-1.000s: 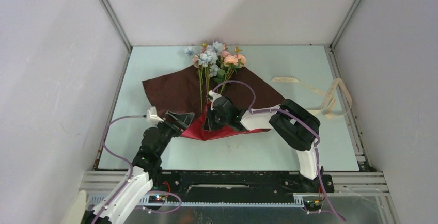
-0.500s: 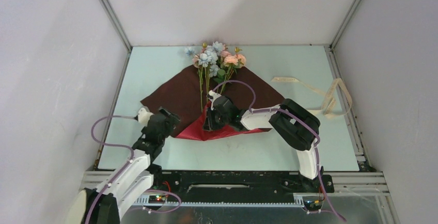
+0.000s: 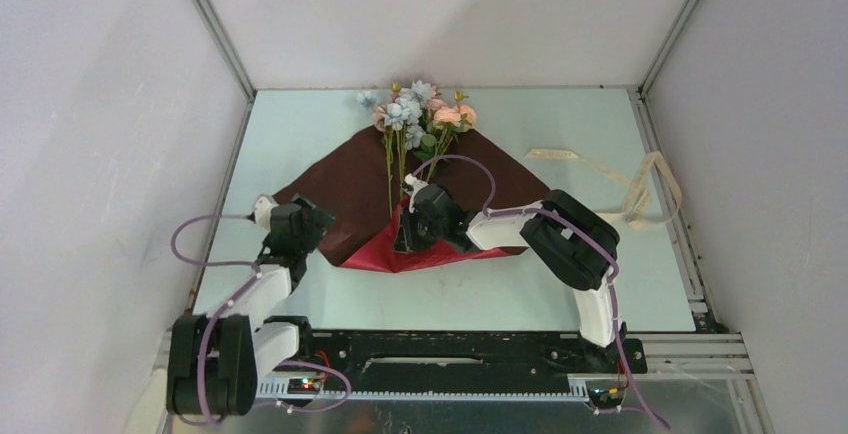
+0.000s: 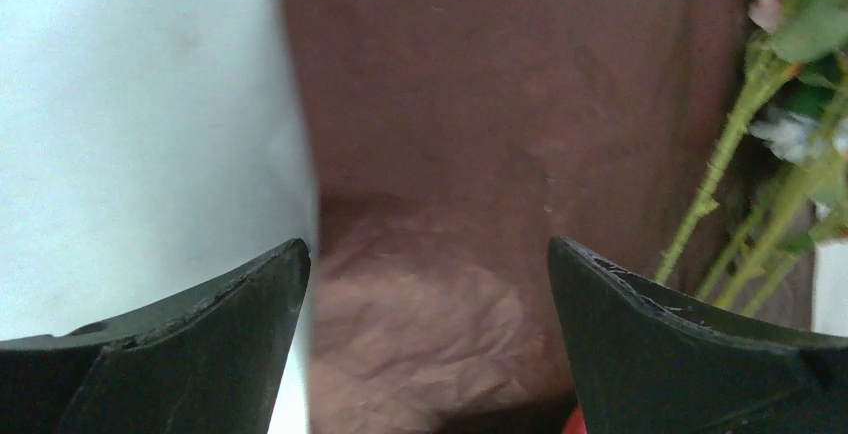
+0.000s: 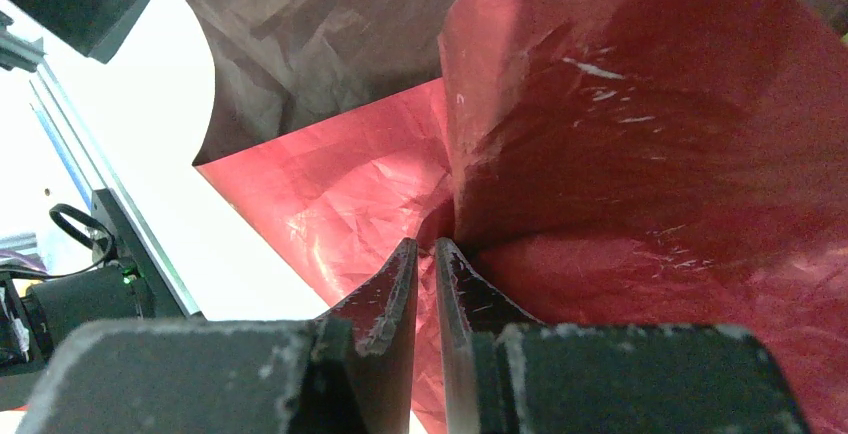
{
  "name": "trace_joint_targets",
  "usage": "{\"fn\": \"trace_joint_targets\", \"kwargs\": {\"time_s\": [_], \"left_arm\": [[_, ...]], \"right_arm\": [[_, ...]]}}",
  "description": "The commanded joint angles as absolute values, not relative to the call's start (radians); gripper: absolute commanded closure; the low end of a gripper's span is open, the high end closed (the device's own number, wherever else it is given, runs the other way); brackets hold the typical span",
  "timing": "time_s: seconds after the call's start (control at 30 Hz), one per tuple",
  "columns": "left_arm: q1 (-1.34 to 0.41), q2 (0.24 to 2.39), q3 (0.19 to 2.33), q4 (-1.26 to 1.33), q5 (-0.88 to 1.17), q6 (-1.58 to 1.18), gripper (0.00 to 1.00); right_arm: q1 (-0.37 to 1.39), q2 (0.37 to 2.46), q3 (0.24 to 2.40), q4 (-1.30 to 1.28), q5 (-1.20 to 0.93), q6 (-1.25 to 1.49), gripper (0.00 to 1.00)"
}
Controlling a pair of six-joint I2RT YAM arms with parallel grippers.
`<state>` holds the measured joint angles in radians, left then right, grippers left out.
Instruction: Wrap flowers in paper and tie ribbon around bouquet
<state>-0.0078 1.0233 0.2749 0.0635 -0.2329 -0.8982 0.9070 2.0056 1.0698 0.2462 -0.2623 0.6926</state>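
Pinching a red fold of the paper [image 5: 620, 154] at its near edge, my right claw [image 5: 425, 254] was almost closed; my left claw [image 4: 425, 264] hung wide open, empty, over the brown left flap. The flowers [image 3: 415, 119] lay along the paper's middle; the ribbon [image 3: 634, 194] curled on the worktop [image 3: 560, 124] far right.

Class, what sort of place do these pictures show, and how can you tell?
Probably a robot test cell: plain white walls on a metal frame, two arms bolted at the table edge.
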Motion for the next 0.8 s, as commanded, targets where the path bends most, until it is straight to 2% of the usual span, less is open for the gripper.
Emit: {"fn": "trace_joint_targets", "kwargs": {"time_s": [0.0, 0.17, 0.43, 0.63, 0.77], "left_arm": [[-0.003, 1.122, 0.257, 0.311, 0.017, -0.823, 0.0], [-0.003, 1.122, 0.203, 0.534, 0.192, -0.802, 0.0], [-0.003, 1.118, 0.148, 0.773, 0.336, -0.796, 0.01], [-0.003, 1.079, 0.158, 0.8, 0.42, -0.764, 0.03], [-0.003, 1.011, 0.186, 0.645, 0.347, -0.727, 0.04]], "right_arm": [[0.908, 2.048, 1.07, 0.164, -0.258, 0.679, 0.85], [0.91, 2.043, 1.071, 0.17, -0.265, 0.68, 0.85], [0.912, 2.039, 1.069, 0.166, -0.259, 0.682, 0.85], [0.914, 2.033, 1.07, 0.155, -0.25, 0.677, 0.85], [0.914, 2.028, 1.071, 0.146, -0.246, 0.673, 0.85]]}}
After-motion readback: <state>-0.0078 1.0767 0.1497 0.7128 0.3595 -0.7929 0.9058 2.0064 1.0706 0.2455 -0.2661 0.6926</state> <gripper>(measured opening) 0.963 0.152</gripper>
